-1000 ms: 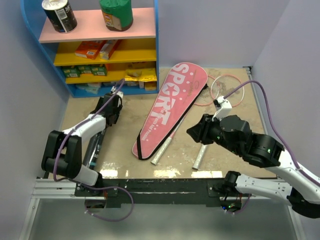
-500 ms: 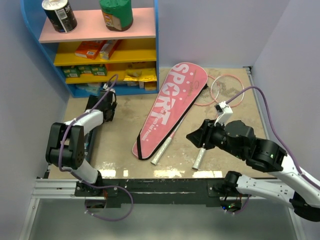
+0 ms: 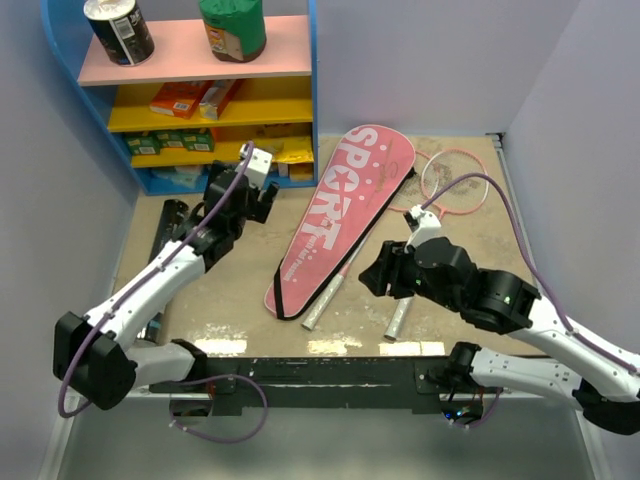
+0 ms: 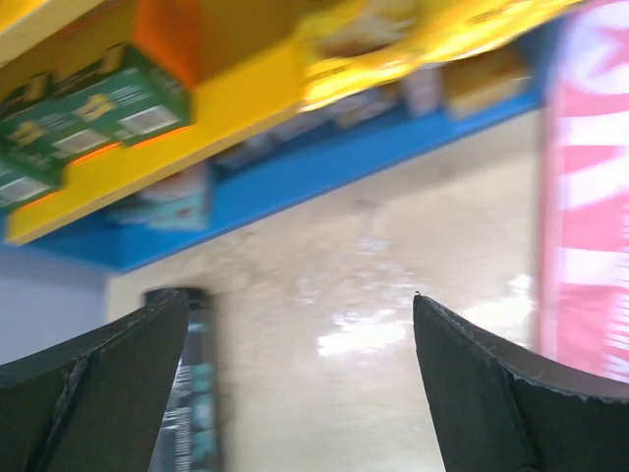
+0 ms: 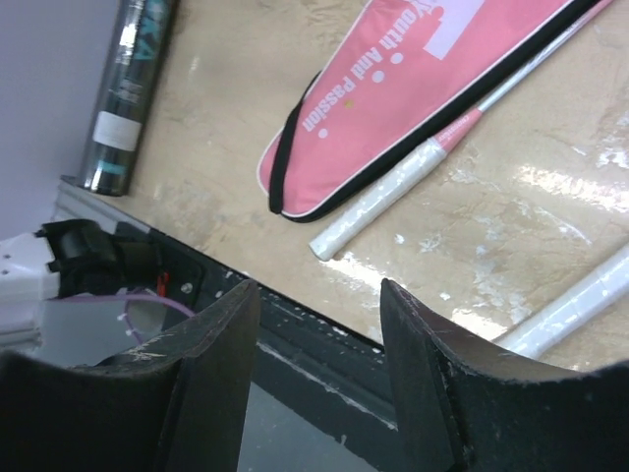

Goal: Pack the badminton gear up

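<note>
The pink racket-shaped fabric cover [image 3: 345,210] carries white "SPORT" lettering, small white dots and a black edge binding. The 2 thin pink-framed rackets [image 3: 447,178] have white wrapped grips [image 3: 398,318]. The long black tube [image 5: 133,88] shows teal lettering and a white label. The open shelf unit [image 3: 312,95] has a blue frame, a pink top board and yellow lower boards. It holds a black-and-white can [image 3: 118,28], a green can [image 3: 232,25], orange boxes [image 3: 180,98] and green boxes [image 3: 165,140]. The tabletop [image 3: 240,280] is mottled beige.
</note>
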Motion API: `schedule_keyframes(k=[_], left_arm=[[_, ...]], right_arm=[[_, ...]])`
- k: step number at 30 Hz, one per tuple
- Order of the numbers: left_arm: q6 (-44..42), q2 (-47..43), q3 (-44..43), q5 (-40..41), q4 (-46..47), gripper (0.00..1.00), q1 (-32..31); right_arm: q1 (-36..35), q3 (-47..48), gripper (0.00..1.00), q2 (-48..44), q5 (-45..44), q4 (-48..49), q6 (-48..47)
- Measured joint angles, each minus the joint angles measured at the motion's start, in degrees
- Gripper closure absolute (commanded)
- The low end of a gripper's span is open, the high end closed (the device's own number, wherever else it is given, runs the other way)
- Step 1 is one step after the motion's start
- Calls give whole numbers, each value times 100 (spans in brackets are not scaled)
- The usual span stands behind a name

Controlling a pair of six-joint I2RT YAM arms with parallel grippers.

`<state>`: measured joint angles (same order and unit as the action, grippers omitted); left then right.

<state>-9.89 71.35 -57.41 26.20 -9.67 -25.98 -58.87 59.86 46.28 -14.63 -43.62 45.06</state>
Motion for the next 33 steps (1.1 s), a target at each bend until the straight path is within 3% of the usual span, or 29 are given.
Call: schedule_keyframes(k=[6, 10, 13, 21, 33], left_arm=[[798, -179, -81, -133, -304, 0, -1639], [1078, 841, -625, -31, -428, 0, -2806], [1099, 1971, -1054, 72, -466, 0, -3206], [1128, 3652, -1491, 208, -623, 0, -3132], [1139, 3827, -1591, -317, -46, 7, -2455]], right_arm=[[9, -11, 37, 249, -435, -17, 55], [149, -46, 37, 308, -697, -28, 125], [551, -160, 37, 310, -756, -57, 146], [1969, -761, 42, -66, -758, -118, 79], [2107, -1169, 51, -90, -682, -52, 79]])
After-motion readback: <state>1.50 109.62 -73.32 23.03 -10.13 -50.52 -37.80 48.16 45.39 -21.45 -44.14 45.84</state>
